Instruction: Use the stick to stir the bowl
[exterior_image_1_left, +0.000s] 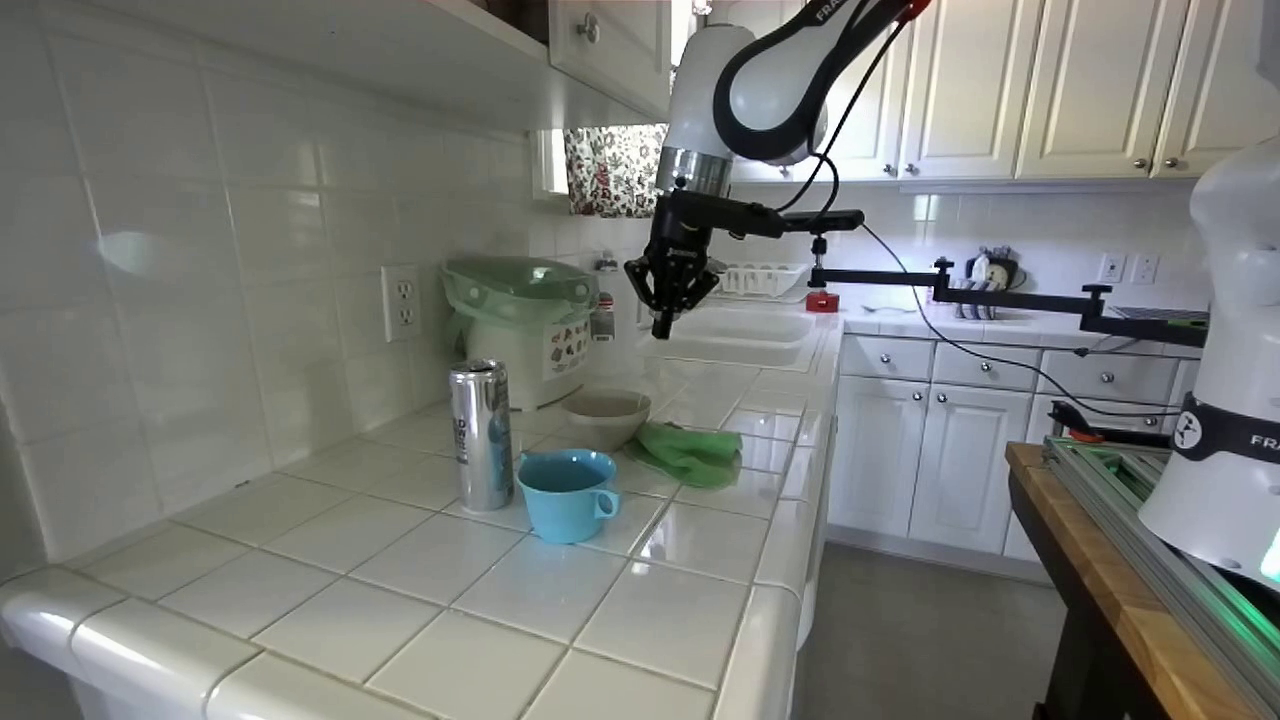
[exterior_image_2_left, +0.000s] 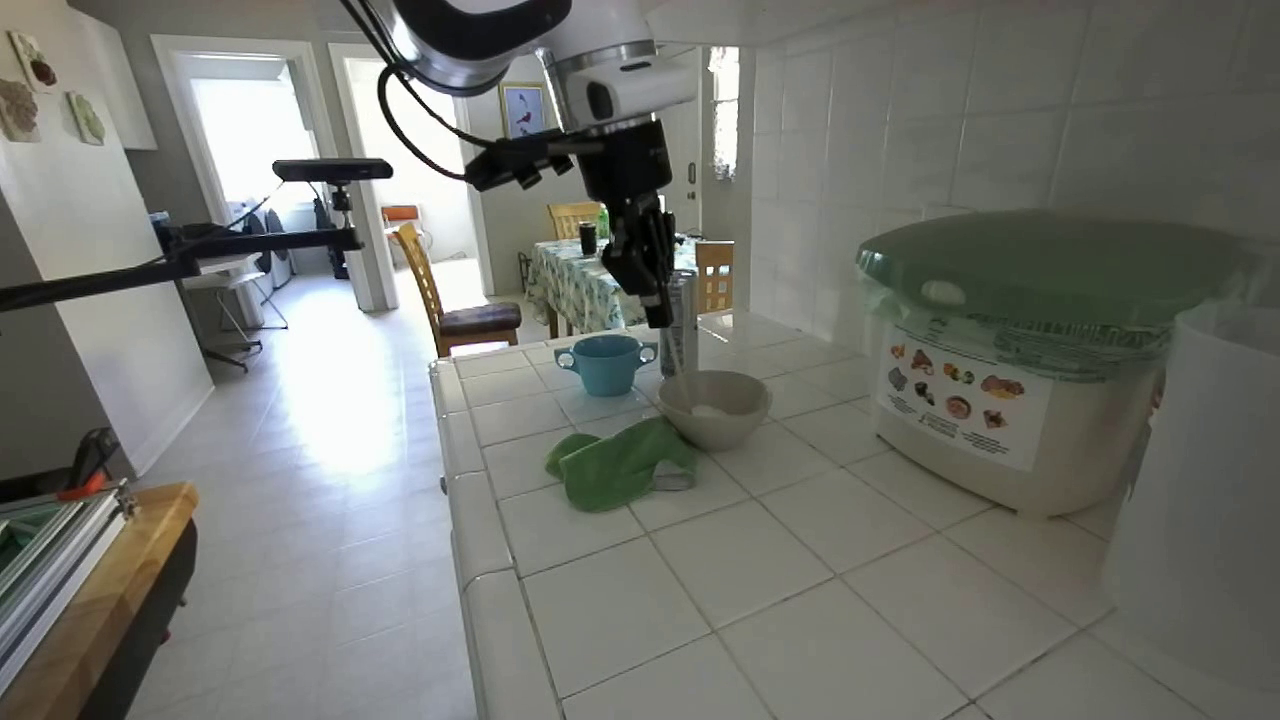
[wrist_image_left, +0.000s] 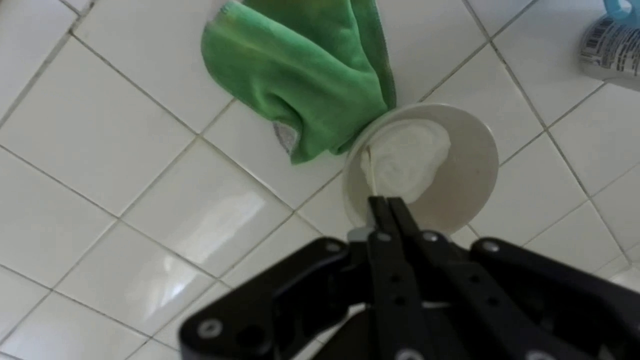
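My gripper (wrist_image_left: 386, 200) is nearly shut, pointing down above the beige bowl (wrist_image_left: 472, 175); it also shows in both exterior views (exterior_image_1_left: 662, 325) (exterior_image_2_left: 657, 312). It is shut on the thin pale stick (wrist_image_left: 371, 172), which runs down from the fingertips into the beige bowl. The stick's lower end is at the white contents (wrist_image_left: 412, 155). In an exterior view the stick (exterior_image_2_left: 681, 360) leans slightly inside the beige bowl (exterior_image_2_left: 722, 428). The light-blue cup-like bowl with handles (exterior_image_1_left: 565, 505) stands apart, beside the metal canister; its edge shows in the wrist view (wrist_image_left: 622, 11).
A green cloth (wrist_image_left: 305, 75) lies against the beige bowl. The tall metal canister (exterior_image_1_left: 482, 435) stands near the light-blue bowl. A bin with a green lid (exterior_image_2_left: 960, 410) stands by the wall, with a white container (exterior_image_2_left: 1195, 500) beside it. The tiled counter has a rounded edge (exterior_image_1_left: 775, 620).
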